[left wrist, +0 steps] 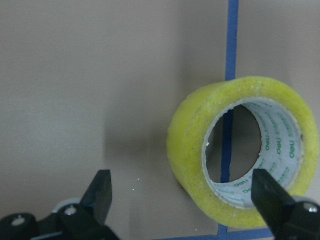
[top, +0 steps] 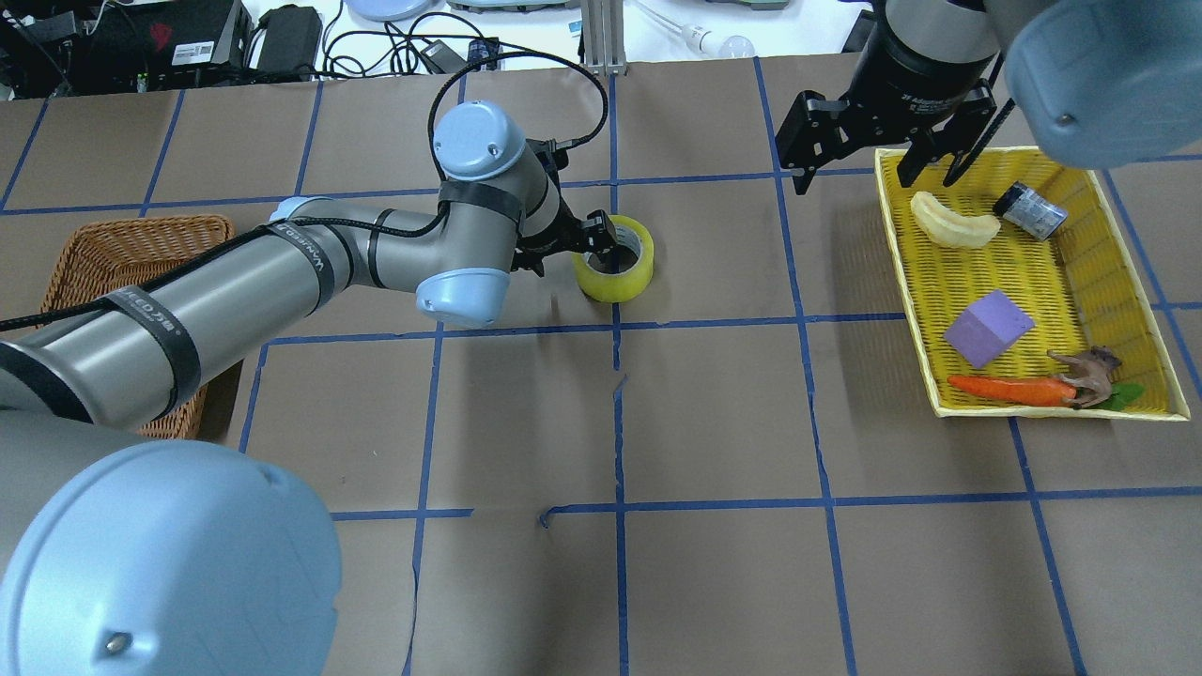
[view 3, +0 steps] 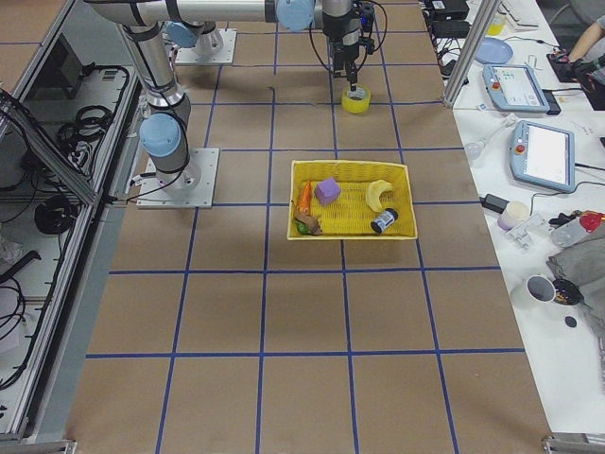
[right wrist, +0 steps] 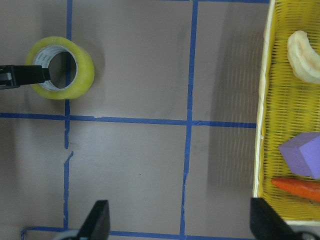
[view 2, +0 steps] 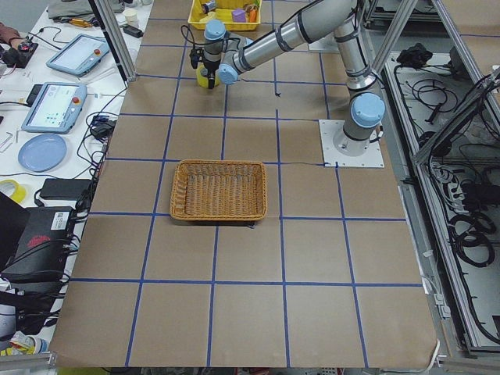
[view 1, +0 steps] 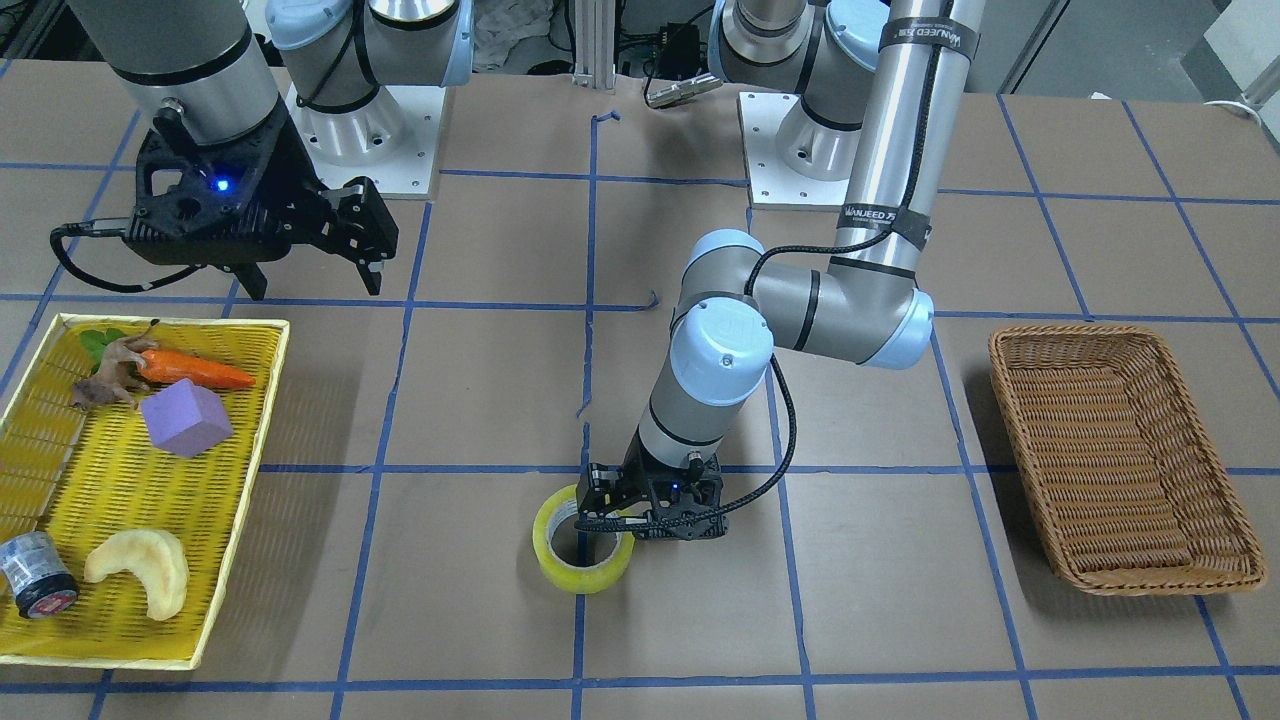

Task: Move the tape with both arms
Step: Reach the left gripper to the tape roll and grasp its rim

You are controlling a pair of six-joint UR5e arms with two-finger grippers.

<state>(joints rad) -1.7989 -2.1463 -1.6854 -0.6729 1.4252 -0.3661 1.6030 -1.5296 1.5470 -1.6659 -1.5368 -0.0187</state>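
Scene: a brown table (view 1: pixel 480 400) marked into squares by blue lines, my two arms over it, a wicker basket (view 1: pixel 1110 440) on my left side and a yellow tray (view 1: pixel 60 480) of small objects on my right
Tape: the yellow roll (view 1: pixel 583 550) lies flat near the middle of the table, core hole facing up, on top of a blue line (left wrist: pixel 231 50) that shows through the hole; it is well apart from both the basket and the tray
My left gripper: the left gripper (left wrist: pixel 182 190) is low at the roll with its fingers spread wide; one finger (left wrist: pixel 270 197) is over the hole at the inner core, the other (left wrist: pixel 100 192) is outside the roll, well apart from the yellow wall; nothing is pinched yet
My right gripper: the right gripper (view 1: pixel 312 280) hangs above the table near the tray's edge, fingers spread and empty
Step in hand: I judge it to be taking hold of the roll with my left gripper, the wall of the roll between my two fingers
How to do it well: I should have the inner finger well down inside the core before I close, so both pads meet the wall over its height and not only its top rim; closing slowly lets the roll slide to centre itself
Watch for: the outer finger has far to travel, so the roll may be pushed along the table or tipped; the wound tape looks smooth, so a shallow pinch could slip on lifting
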